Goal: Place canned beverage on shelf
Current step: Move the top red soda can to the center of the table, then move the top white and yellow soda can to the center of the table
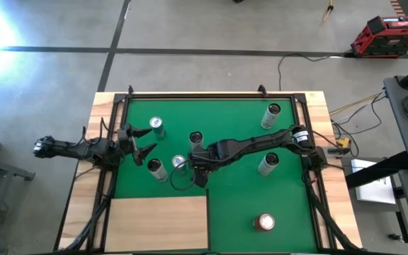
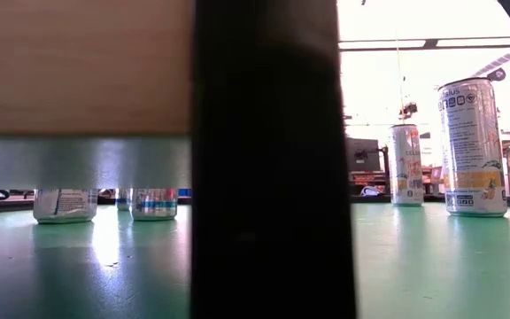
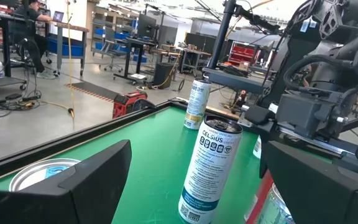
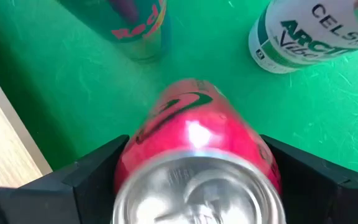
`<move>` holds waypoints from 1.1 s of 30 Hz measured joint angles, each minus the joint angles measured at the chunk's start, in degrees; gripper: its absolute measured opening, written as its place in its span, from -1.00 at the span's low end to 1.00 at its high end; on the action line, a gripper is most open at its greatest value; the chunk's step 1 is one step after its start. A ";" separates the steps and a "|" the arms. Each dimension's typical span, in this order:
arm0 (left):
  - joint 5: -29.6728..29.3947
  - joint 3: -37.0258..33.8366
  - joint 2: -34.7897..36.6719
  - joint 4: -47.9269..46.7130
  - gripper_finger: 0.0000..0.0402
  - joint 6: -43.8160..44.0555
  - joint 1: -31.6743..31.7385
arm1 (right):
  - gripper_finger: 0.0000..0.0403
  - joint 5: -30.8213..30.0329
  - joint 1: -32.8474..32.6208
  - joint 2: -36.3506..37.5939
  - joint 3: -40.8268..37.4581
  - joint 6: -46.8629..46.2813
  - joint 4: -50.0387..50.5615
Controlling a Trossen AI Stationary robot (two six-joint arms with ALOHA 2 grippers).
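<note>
A pink canned beverage (image 4: 194, 134) stands upright on the green mat (image 1: 246, 202), its silver top (image 1: 178, 162) just past the shelf's far edge. My right gripper (image 4: 194, 171) slants down over it, open, one finger on each side of the can. The shelf (image 1: 158, 223), a pale wood panel, lies at the table's near left with nothing on it. My left gripper (image 1: 142, 142) waits open and level at the mat's left edge. My right gripper has its fingers (image 4: 98, 171) close along the two sides of the pink can's upper part (image 4: 135, 143), coming from above at a slant. Whether they touch the can I cannot tell. The can stands on the mat.
More cans stand on the mat: two white ones (image 1: 272, 115) (image 1: 268, 164) at the right, a red-topped one (image 1: 265, 222) near the front, and four (image 1: 156, 125) (image 1: 195, 139) (image 1: 154, 168) around the grippers. A black frame (image 1: 211, 95) rims the mat.
</note>
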State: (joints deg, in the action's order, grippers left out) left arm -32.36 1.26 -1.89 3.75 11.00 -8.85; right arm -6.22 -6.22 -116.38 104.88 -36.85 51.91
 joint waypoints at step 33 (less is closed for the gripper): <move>-0.01 0.00 -0.01 0.01 0.77 0.00 -0.01 | 0.81 -1.83 0.13 8.11 5.40 0.75 16.53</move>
State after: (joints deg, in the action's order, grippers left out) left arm -32.37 1.26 -1.91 3.76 11.00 -8.86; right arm -8.05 -6.09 -108.27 110.28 -36.10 68.44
